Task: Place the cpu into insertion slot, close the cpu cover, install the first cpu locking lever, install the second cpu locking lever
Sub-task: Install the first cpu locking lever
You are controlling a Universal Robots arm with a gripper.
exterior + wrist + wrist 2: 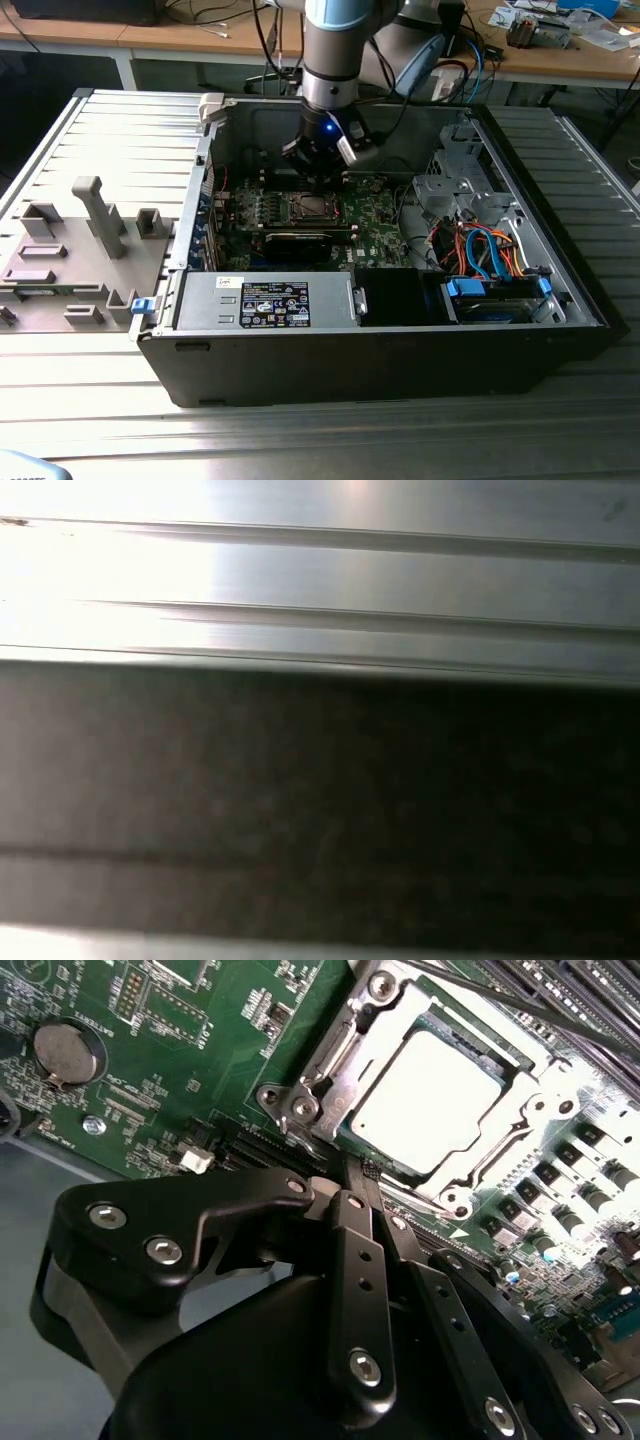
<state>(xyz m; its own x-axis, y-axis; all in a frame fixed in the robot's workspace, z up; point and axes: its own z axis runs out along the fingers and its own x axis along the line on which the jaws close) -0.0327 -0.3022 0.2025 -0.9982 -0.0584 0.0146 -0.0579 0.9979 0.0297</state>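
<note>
The cpu [425, 1095] lies flat in the insertion slot [312, 208] on the green motherboard [150, 1070], its pale metal top bright in the light. The silvery cpu cover [345, 1075] is down over it, framing the chip. A bent metal lever end [300, 1110] sits at the socket's corner. In the second wrist view my black gripper [362, 1172] is shut, its tips close beside that corner of the socket, with nothing visible between them. In the exterior view the gripper [318, 170] hangs inside the open case just behind the socket.
The black computer case [400, 370] walls the work area. Inside it are a power supply [265, 300], a black card [295, 242] in front of the socket, and a drive cage with coloured cables [480, 250]. A grey fixture [90, 230] stands on the exterior view's left.
</note>
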